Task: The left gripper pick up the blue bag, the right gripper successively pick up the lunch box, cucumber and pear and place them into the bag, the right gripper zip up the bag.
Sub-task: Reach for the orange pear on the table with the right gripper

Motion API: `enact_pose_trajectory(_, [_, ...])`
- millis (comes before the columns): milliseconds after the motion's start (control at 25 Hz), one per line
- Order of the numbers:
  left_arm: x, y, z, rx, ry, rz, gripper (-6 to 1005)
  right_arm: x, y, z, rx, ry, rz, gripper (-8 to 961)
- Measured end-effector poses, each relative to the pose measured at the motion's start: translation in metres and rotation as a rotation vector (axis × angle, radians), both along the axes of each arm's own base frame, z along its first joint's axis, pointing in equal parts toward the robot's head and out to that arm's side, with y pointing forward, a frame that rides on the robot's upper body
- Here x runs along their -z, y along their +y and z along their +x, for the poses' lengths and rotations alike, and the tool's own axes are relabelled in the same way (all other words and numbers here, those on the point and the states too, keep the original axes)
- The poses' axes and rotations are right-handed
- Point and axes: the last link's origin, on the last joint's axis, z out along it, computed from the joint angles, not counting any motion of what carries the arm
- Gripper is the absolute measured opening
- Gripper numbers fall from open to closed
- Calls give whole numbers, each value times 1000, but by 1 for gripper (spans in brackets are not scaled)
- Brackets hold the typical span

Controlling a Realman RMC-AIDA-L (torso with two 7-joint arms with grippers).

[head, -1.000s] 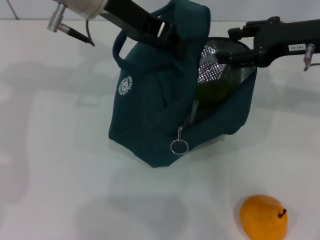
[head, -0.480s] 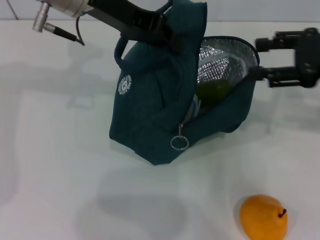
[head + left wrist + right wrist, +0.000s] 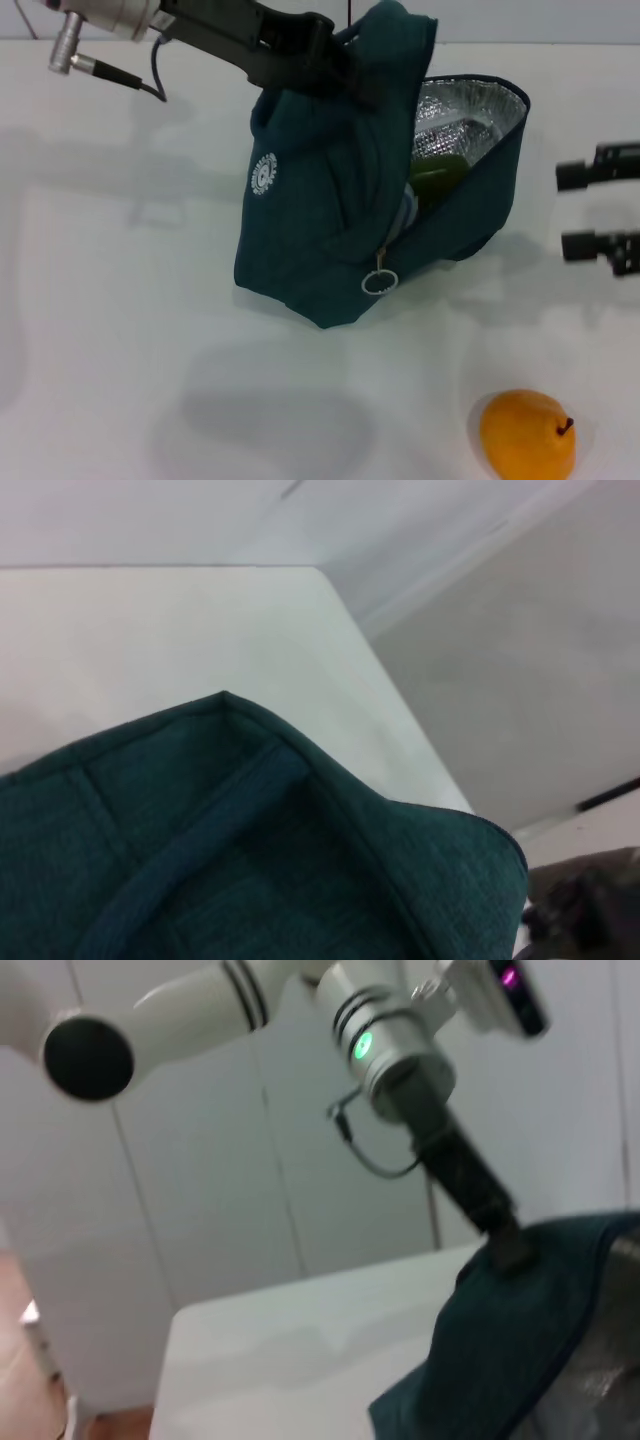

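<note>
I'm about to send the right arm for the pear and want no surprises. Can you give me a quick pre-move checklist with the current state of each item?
1. Left gripper holding the bag up by its top: ok.
2. Bag mouth open, foil lining showing: ok.
3. Cucumber inside the bag: ok, something green sits there.
4. Lunch box inside: cannot tell, mostly hidden.
5. Right gripper open, empty and clear of the bag: ok.
6. Pear free on the table, nothing on it: ok.
</note>
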Motion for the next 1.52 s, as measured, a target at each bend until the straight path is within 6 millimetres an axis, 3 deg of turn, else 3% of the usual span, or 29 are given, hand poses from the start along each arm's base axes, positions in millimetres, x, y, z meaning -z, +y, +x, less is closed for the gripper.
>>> enact_pose_trajectory(240, [-3, -3, -11, -27, -22, 2, 76, 21, -10, 5, -35, -92, -83, 706])
enact_pose_trajectory(640, [0, -3, -20, -63, -45, 21, 75, 21, -12, 2, -105, -233, -209, 705])
enact_pose_trajectory(880, [8, -3, -24, -82, -60, 19, 75, 21, -14, -7, -133, -313, -323, 703])
enact_pose_trajectory(1200, [7, 2, -20, -73, -60, 41, 75, 27, 2, -31, -75, -455, -390, 700])
enact_pose_trajectory(1520, [7, 5, -12, -62, -61, 38, 75, 48, 8, -54, -35, -620, -466, 697])
